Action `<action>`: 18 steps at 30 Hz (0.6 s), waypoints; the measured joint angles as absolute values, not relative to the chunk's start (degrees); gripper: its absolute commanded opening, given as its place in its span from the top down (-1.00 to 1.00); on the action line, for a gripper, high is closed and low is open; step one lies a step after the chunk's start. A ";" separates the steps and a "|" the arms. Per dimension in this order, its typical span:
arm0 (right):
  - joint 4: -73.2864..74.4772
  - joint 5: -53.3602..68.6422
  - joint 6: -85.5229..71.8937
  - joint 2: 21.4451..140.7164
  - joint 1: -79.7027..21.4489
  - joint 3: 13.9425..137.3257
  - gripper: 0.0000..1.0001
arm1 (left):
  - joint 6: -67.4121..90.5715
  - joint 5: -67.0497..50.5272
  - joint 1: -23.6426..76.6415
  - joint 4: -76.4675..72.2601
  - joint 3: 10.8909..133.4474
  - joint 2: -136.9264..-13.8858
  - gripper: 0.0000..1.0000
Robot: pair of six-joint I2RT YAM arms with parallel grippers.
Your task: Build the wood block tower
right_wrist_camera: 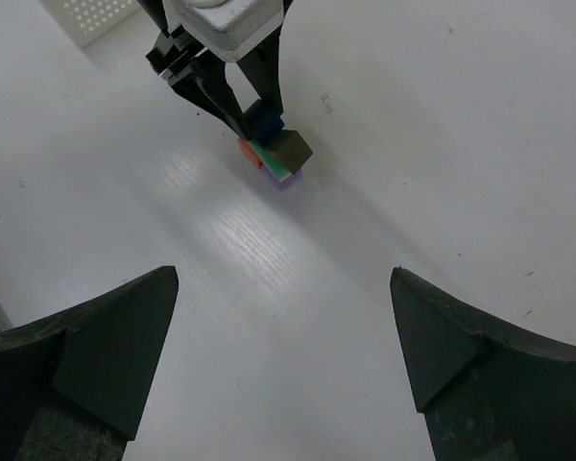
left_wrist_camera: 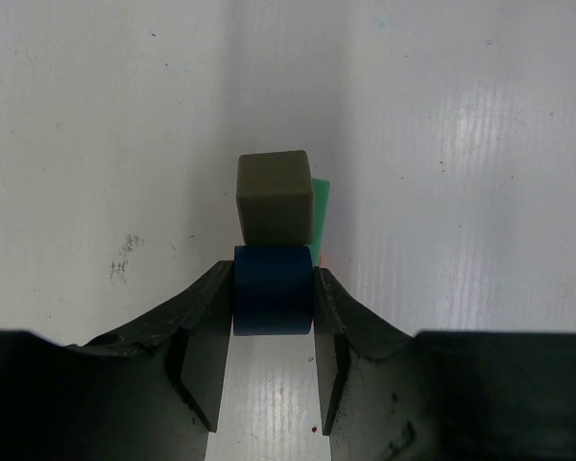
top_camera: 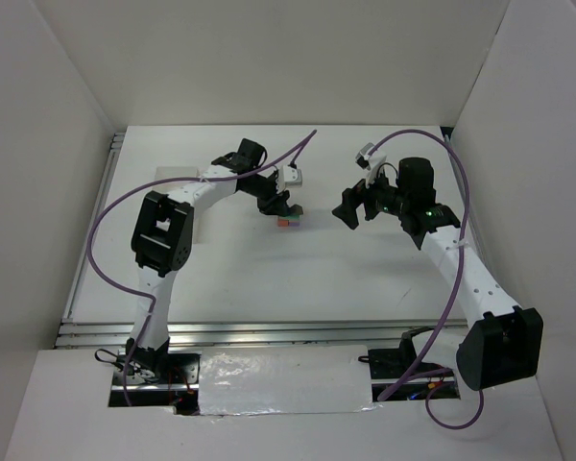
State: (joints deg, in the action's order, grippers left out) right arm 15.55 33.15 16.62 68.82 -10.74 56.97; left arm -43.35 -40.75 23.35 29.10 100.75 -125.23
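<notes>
My left gripper point(left_wrist_camera: 274, 279) is clamped on the dark blue cube point(left_wrist_camera: 274, 305), one finger flat against each side face. I judge that square pinch is meant to let the cube go down level on the wood block tower point(top_camera: 289, 222). Just past the fingertips sits the olive-grey cube point(left_wrist_camera: 275, 197), seemingly right against the blue one, with the green cube point(left_wrist_camera: 323, 204) peeking out beneath it on the right.

The left wrist view gives me that alignment but hides the base. The right wrist view supplies it: an orange-red cube point(right_wrist_camera: 246, 151) and a purple cube point(right_wrist_camera: 286, 181) low down on the table point(right_wrist_camera: 269, 288). I cannot tell whether the blue cube rests on the layer below or hangs just above it.

My right gripper point(right_wrist_camera: 283, 279) stands wide open and empty, with the tower well ahead of its fingertips. I take that gap as room left for the left arm.
</notes>
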 measured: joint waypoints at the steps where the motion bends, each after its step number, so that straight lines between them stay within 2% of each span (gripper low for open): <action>1: 15.55 33.15 16.62 68.82 -10.74 56.97 -0.99 | -43.35 -40.80 23.35 29.10 100.77 -125.29 0.57; 12: 15.55 33.12 16.62 68.82 -10.74 56.97 -0.99 | -43.42 -40.97 23.35 29.15 101.01 -125.49 0.27; 18: 15.55 33.12 16.62 68.82 -11.09 56.97 -0.99 | -43.57 -41.01 23.33 29.21 101.01 -125.49 0.03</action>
